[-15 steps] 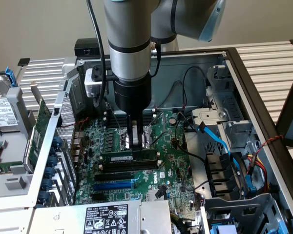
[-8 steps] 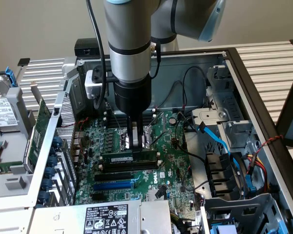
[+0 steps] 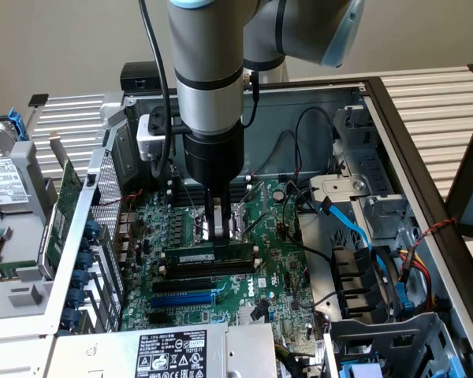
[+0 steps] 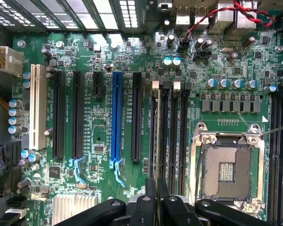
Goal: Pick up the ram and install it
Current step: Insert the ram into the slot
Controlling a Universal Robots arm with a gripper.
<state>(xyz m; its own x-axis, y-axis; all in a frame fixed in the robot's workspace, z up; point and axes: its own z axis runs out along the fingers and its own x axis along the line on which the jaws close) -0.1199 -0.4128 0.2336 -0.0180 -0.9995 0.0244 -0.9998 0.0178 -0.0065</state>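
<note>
the fingers (image 4: 163, 200) pinch narrowly on the top edge of the ram (image 3: 207, 258), holding it upright along the black memory slots (image 4: 183, 127), likely so it seats squarely.

arm (image 3: 209, 63): silver-grey round tube links, black band rings at the joints, pale blue end cap (image 3: 343, 31) on a joint housing. Below that is a black cylindrical wrist section (image 3: 213, 161), with a white box (image 3: 152, 135) mounted on its side and a thick black cable (image 3: 154, 47) running along the tube. gripper (image 3: 217, 236): slim dark fingers (image 4: 150, 200) on black linkage bars (image 4: 96, 213) with round grey pivot pins (image 4: 114, 205).
</note>
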